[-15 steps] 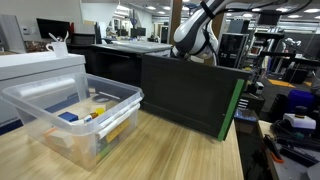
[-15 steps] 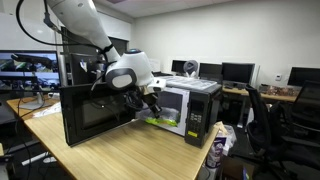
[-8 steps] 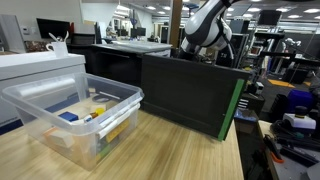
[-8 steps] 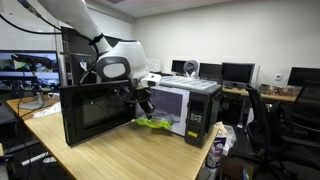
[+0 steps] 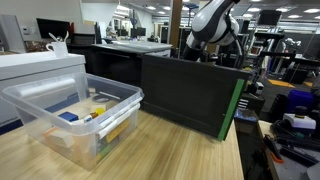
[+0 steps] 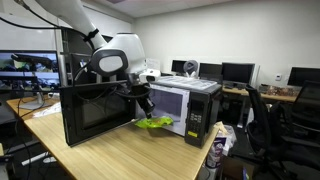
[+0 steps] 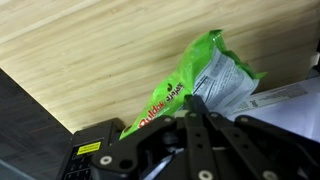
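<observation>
Wooden table, office lab: 1 microwave, door swung open; 1 gripper, jaws closed, pinching 1 green snack bag by its edge, low before the microwave's opening. Judged light, crinkly, slippery, crushable; best pinched at the sealed seam.

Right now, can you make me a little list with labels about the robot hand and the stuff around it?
gripper: shut, pinching the green bag's edge
green bag: hangs from the gripper, in front of the microwave's opening, low over the table
microwave: open
door: swung wide
table: light wood
plastic bin: clear, small things inside
</observation>
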Motion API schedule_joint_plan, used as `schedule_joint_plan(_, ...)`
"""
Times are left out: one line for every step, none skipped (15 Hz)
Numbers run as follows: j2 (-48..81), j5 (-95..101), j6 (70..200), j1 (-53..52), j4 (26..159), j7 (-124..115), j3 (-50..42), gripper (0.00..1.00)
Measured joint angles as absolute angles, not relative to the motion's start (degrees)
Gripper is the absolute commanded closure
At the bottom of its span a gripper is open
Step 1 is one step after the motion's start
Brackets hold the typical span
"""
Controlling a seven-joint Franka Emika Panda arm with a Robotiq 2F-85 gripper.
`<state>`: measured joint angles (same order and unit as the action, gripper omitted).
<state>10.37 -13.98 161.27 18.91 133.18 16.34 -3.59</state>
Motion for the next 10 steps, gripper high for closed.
schedule_joint_plan(9.7,-13.6,161.2,18.4,133.6,16.3,-4.3,1.0)
schedule_joint_plan(8.8,-13.3,161.2,17.9,134.3,16.3,-5.0,1.0)
schedule_joint_plan(8.3,-13.1,161.2,17.6,134.7,16.3,-5.3,1.0)
schedule_joint_plan(7.7,-13.0,161.2,17.3,135.1,16.3,-5.6,1.0)
schedule_joint_plan(7.0,-13.0,161.1,17.0,135.5,16.3,-5.9,1.0)
schedule_joint_plan(6.3,-13.0,161.1,16.8,136.0,16.3,-6.0,1.0)
schedule_joint_plan(5.7,-13.0,161.1,16.6,136.4,16.3,-6.1,1.0)
schedule_joint_plan(4.7,-13.0,161.1,16.2,136.8,16.3,-6.2,1.0)
schedule_joint_plan(3.9,-13.0,161.1,15.9,137.2,16.3,-6.2,1.0)
schedule_joint_plan(2.8,-13.0,161.1,15.3,137.5,16.3,-6.2,1.0)
